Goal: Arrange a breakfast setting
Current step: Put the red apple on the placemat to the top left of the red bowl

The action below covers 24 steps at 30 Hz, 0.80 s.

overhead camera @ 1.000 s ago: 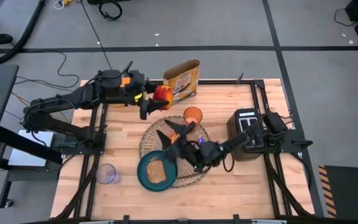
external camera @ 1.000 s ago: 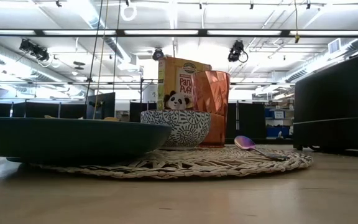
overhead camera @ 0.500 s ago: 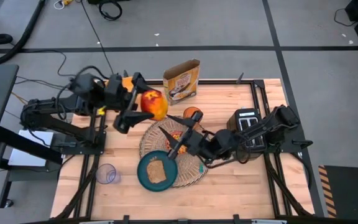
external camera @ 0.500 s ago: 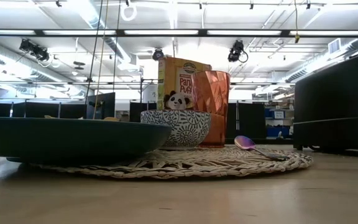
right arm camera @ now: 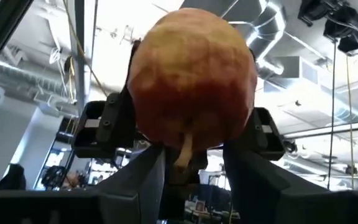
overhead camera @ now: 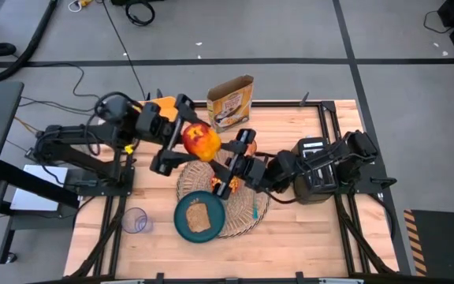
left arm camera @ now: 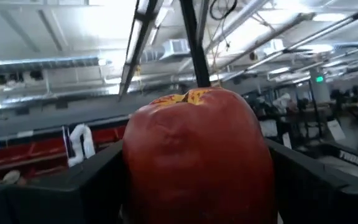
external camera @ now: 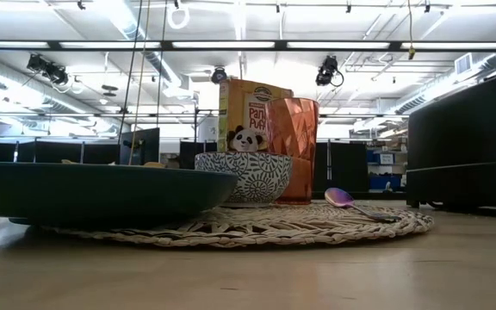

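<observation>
**Listener:** Where is the apple right now?

**Operator:** Between the two dark fingers of my left gripper (overhead camera: 186, 147), clamped from both sides: a round red apple with yellow patches (overhead camera: 199, 141). It hangs in the air above the far edge of the large round woven straw placemat (overhead camera: 191, 180). From the left wrist camera the apple (left arm camera: 197, 155) fills the space ahead of the fingers, which press against its flanks.

**Listener:** And the other arm?

**Operator:** My right gripper (overhead camera: 235, 162) reaches in from the toaster side and sits just beside the apple, a little lower. Its fingers are partly open with nothing between them. Through the right wrist camera I look up at the apple (right arm camera: 191, 84) from underneath, stem pointing toward me, and the left gripper's fingers (right arm camera: 114, 124) show on either side of the fruit.

**Listener:** What lies under the fingers?

**Operator:** On the mat, nearest me, a teal plate (overhead camera: 199, 216) holding a slice of toast. A small patterned bowl (external camera: 244, 176) stands behind it, and a translucent orange cup (external camera: 293, 148) behind that. A spoon with a blue handle (overhead camera: 254, 207) lies on the mat's edge toward the toaster. Beyond the mat stands an open cereal box (overhead camera: 231, 101). A black toaster (overhead camera: 314, 170) sits under my right arm. A clear cup (overhead camera: 135, 221) stands well apart from the mat, on the left arm's side.
</observation>
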Each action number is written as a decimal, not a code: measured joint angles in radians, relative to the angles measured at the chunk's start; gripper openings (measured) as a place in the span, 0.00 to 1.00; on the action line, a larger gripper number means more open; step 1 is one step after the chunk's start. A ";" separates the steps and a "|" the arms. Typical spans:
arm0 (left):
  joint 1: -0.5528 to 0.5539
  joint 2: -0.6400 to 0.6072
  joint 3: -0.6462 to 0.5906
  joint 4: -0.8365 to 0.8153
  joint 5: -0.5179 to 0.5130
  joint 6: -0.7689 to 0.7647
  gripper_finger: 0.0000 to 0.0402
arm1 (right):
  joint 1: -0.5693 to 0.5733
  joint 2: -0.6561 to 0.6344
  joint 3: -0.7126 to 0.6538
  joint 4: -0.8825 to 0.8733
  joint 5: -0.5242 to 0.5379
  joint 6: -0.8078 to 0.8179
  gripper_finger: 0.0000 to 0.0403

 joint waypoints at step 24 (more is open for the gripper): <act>-0.015 0.035 0.000 0.111 0.044 0.054 0.82 | -0.006 0.001 0.002 0.016 -0.138 0.003 0.23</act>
